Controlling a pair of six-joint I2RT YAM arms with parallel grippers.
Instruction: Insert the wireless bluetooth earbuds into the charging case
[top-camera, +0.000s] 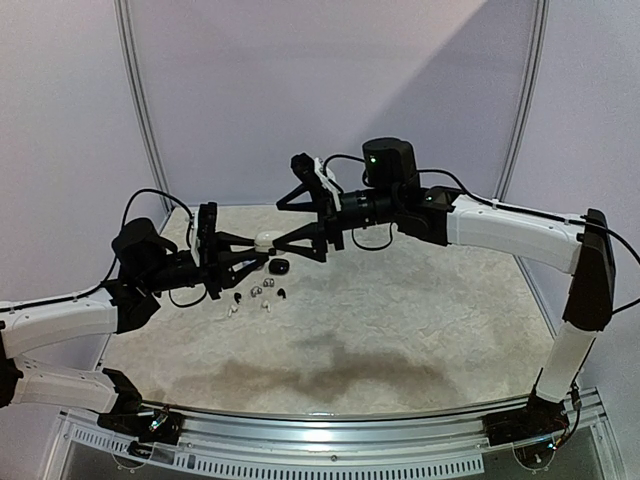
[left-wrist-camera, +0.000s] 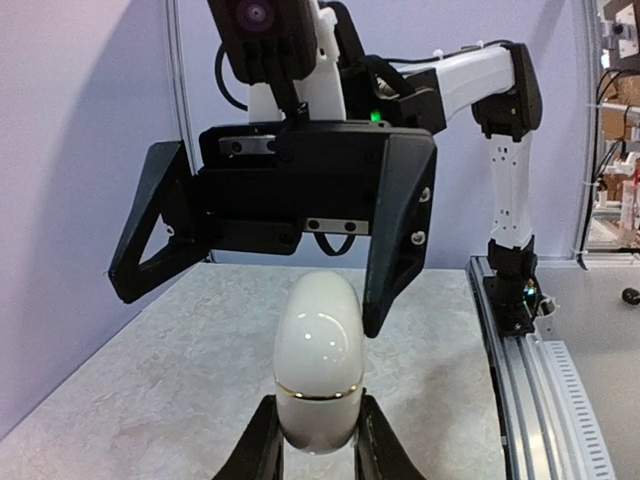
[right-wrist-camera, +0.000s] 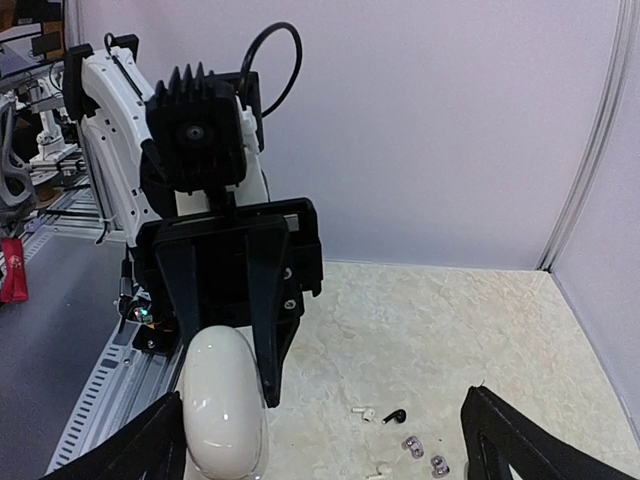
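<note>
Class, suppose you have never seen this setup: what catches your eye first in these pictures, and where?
A glossy white charging case, lid shut, held off the table in the left end effector, stands out first. The right end effector faces it close up, jaws wide apart. Tiny earbuds lie scattered on the table below them.

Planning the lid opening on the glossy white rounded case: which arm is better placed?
Right. The right gripper is open and empty, facing the glossy white case; the left gripper is shut on it.
</note>
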